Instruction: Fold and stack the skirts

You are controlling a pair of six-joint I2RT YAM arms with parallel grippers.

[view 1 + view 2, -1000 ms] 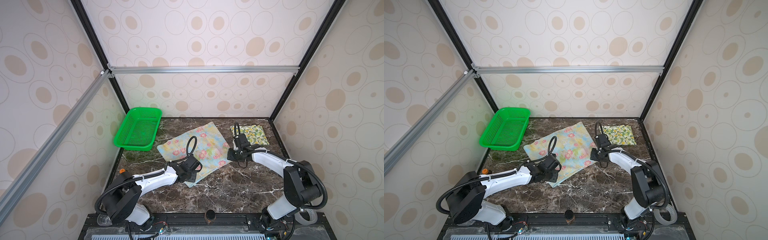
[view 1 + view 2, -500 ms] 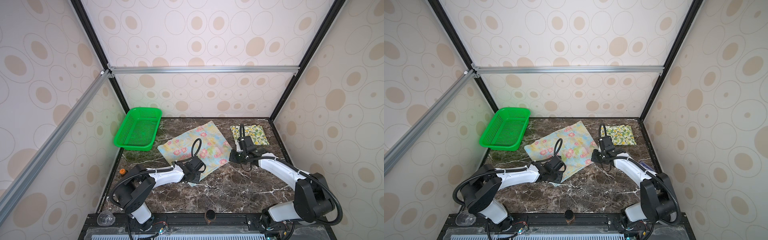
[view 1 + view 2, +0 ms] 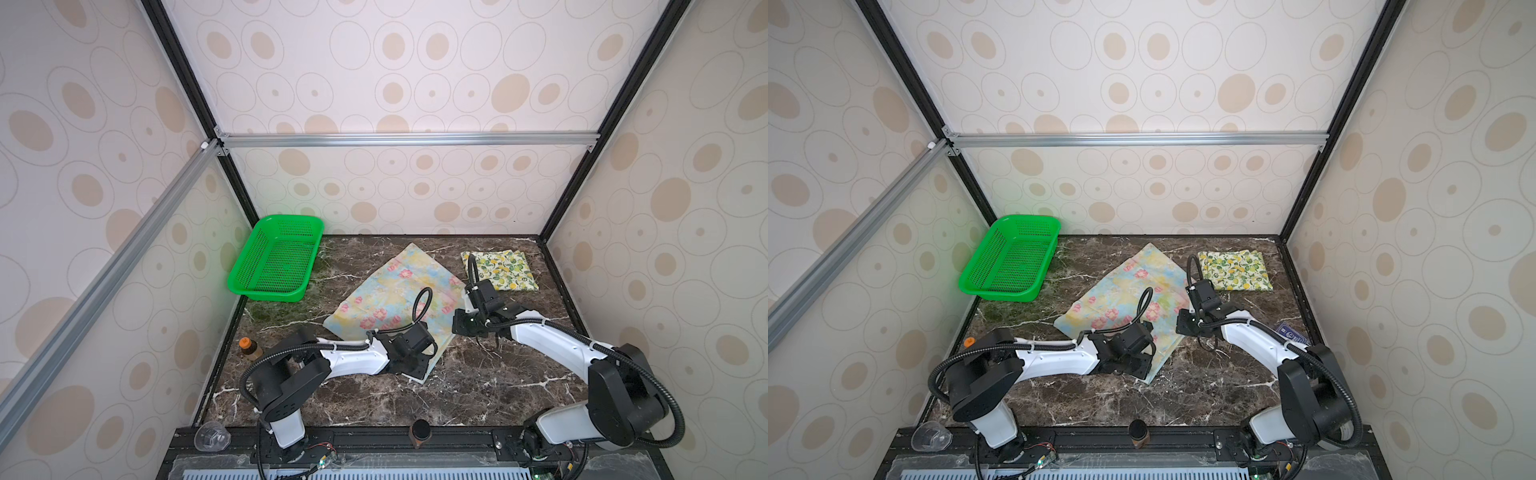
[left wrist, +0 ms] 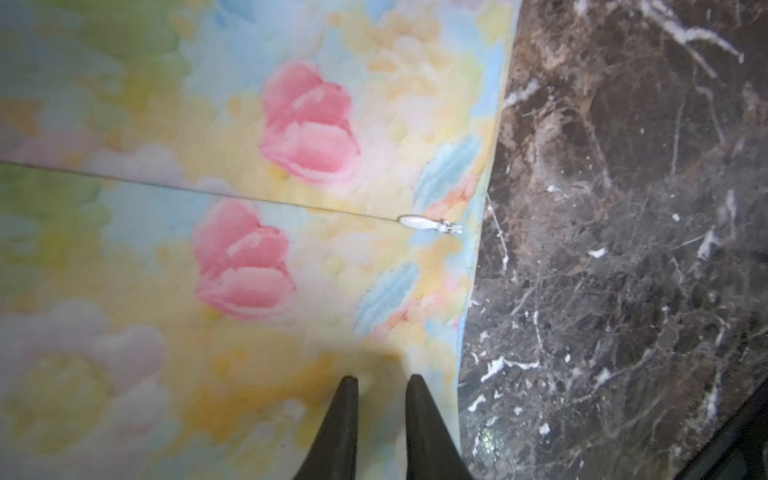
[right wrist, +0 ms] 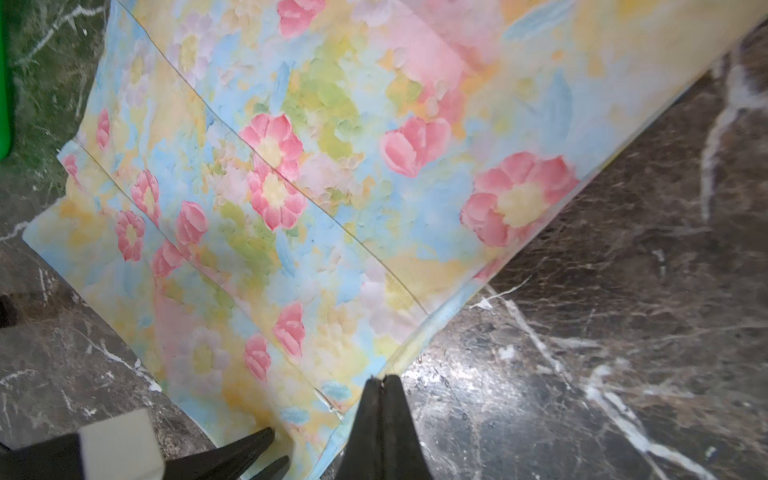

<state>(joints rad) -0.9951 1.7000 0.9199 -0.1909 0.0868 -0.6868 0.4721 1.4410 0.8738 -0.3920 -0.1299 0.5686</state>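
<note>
The pastel floral skirt (image 3: 399, 291) (image 3: 1125, 291) lies spread flat mid-table in both top views. Its zipper pull (image 4: 428, 222) lies near the hem. My left gripper (image 3: 417, 370) (image 4: 382, 380) rests its tips on the skirt's near corner, just inside the hem. Its jaws stand a narrow gap apart, with cloth showing between them. My right gripper (image 3: 459, 328) (image 5: 381, 379) is shut, its tips pinched on the skirt's (image 5: 291, 187) hem at the right edge. The lemon skirt (image 3: 505, 270) (image 3: 1233, 270) lies folded at the back right, touched by neither gripper.
A green mesh basket (image 3: 266, 293) sits at the back left. A small brown bottle (image 3: 246, 345) stands by the left wall. A clear cup (image 3: 212, 436) and a dark cylinder (image 3: 420, 432) sit on the front rail. A blue card (image 3: 1287, 332) lies by the right wall.
The left gripper's jaws have narrowed over the skirt's near corner. The right gripper, still shut, has shifted slightly toward the front along the skirt's right edge. Both arms changed posture.
</note>
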